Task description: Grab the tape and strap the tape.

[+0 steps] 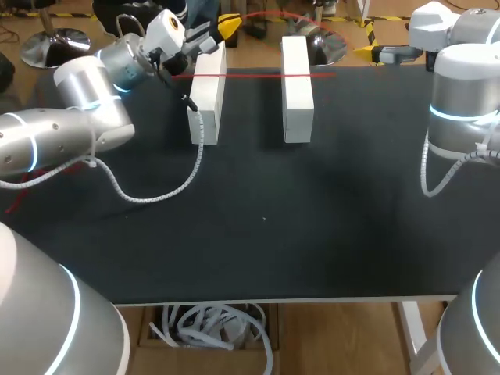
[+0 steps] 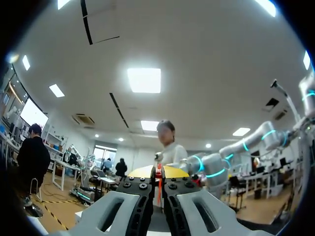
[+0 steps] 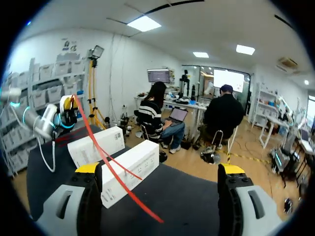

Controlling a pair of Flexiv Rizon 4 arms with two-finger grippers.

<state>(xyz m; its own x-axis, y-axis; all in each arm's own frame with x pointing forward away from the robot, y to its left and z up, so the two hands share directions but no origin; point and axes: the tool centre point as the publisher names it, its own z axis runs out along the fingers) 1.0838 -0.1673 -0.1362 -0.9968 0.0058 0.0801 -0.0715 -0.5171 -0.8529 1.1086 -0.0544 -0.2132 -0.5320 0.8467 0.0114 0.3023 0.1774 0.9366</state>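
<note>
A thin red tape (image 1: 258, 76) lies stretched across the tops of two white boxes, the left box (image 1: 207, 98) and the right box (image 1: 298, 90), at the table's far side. A loop of that tape (image 1: 312, 22) arcs back to my left gripper (image 1: 226, 27), which hovers above the left box's far end. The left wrist view shows the left gripper (image 2: 158, 173) shut on the red tape (image 2: 159, 189). My right gripper (image 1: 373, 53) is at the far right edge; in its own view the right gripper (image 3: 160, 169) stands open and holds nothing, with the tape (image 3: 115, 174) running ahead of it over the boxes (image 3: 133, 167).
The black table (image 1: 258, 234) extends toward the near edge in front of the boxes. My left arm's white coiled cable (image 1: 156, 194) droops onto the table at the left. A short red strand (image 1: 47, 178) shows beside the left arm.
</note>
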